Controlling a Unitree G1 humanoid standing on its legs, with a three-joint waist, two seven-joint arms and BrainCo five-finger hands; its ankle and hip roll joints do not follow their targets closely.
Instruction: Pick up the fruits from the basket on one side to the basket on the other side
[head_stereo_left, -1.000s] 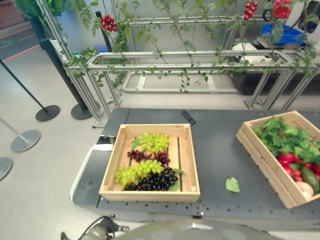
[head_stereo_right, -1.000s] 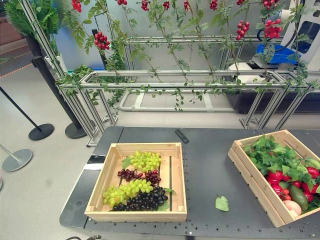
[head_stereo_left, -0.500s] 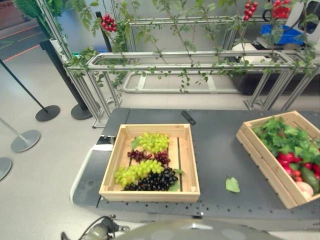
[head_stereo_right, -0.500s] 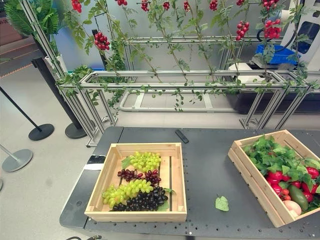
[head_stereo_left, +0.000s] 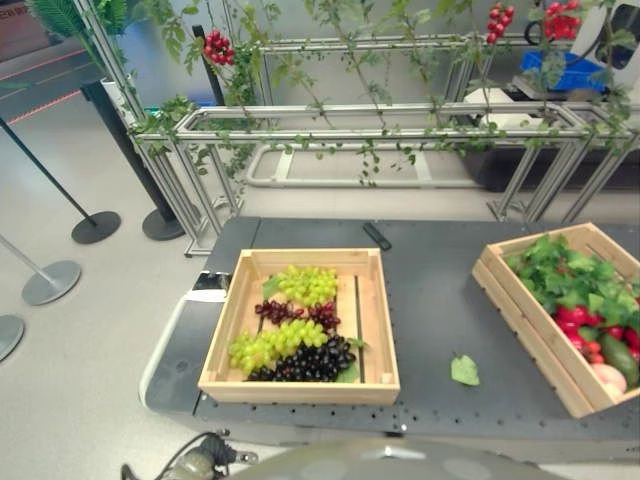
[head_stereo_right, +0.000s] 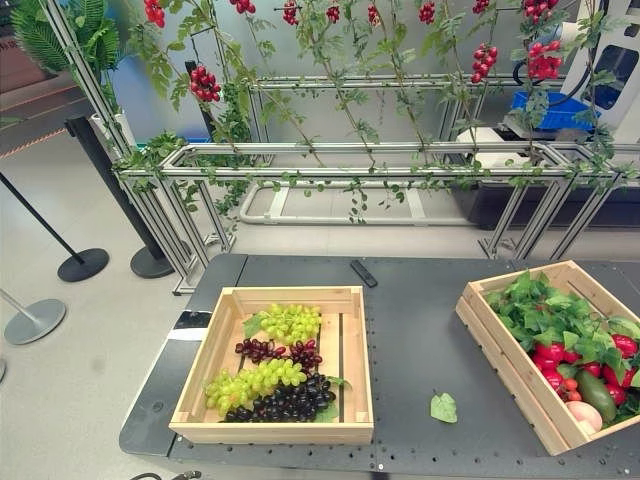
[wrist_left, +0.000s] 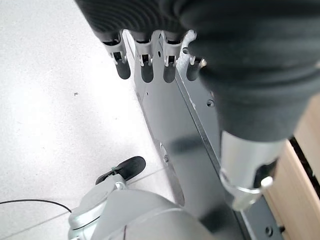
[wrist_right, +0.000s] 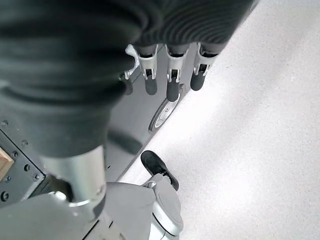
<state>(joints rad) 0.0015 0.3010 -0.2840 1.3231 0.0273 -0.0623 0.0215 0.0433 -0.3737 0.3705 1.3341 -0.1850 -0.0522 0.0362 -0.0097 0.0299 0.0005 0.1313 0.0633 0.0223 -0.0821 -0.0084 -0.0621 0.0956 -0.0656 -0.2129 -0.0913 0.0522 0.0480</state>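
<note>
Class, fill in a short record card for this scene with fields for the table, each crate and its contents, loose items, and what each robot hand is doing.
Table: dark table
Left crate: wooden crate with green grapes, red grapes, black grapes
Right crate: wooden crate with leafy greens, red fruit
Loose items: green leaf; small black object
Left hand: open, holding nothing
Right hand: open, holding nothing

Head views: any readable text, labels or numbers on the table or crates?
None readable.
White label at the table's left edge, beside the grape crate: any print is too small to read.
Black remote behind that crate: no legible marks.
Crate with leaves on the right: plain wood, no print visible.
</note>
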